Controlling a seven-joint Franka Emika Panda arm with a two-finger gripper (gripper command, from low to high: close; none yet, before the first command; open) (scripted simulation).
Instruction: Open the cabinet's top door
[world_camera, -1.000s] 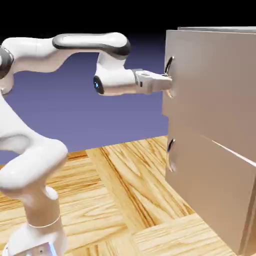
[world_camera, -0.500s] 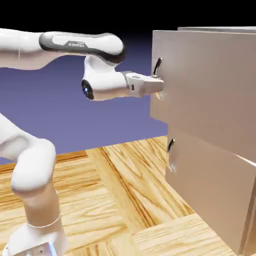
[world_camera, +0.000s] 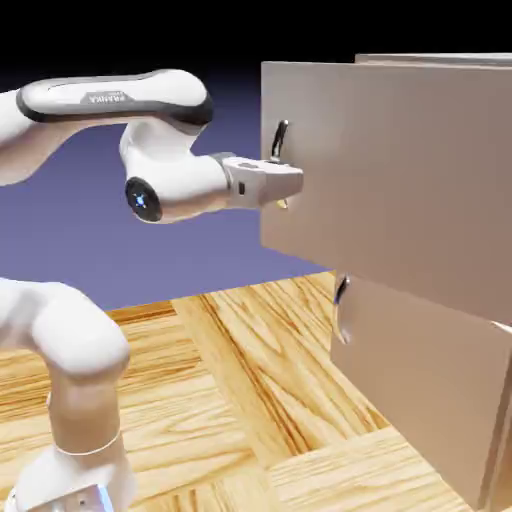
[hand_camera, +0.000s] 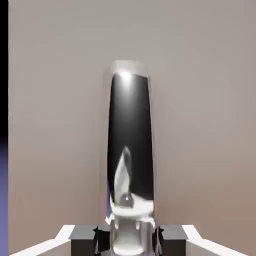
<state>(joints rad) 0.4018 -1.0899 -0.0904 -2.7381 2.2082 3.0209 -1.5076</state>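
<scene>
The beige-grey cabinet (world_camera: 440, 400) stands at the exterior view's right. Its top door (world_camera: 400, 170) stands out from the cabinet front, well ahead of the lower panel. A dark curved handle (world_camera: 279, 140) sits near the door's left edge. My gripper (world_camera: 285, 185) reaches in from the left and is shut on that handle's lower part. In the hand view the glossy dark handle (hand_camera: 130, 150) rises upright between the grey fingertips (hand_camera: 85, 240), with the door's flat face (hand_camera: 210, 125) filling the frame behind it.
The lower panel (world_camera: 420, 390) with its own small dark handle (world_camera: 342, 292) sits flush in the cabinet. A wooden table top (world_camera: 240, 400) spreads below the arm. My arm's elbow (world_camera: 70, 350) bends at the lower left.
The top door has come out leftward from the cabinet. My gripper has drawn back to the left with the handle in its grip, and the elbow has folded lower.
</scene>
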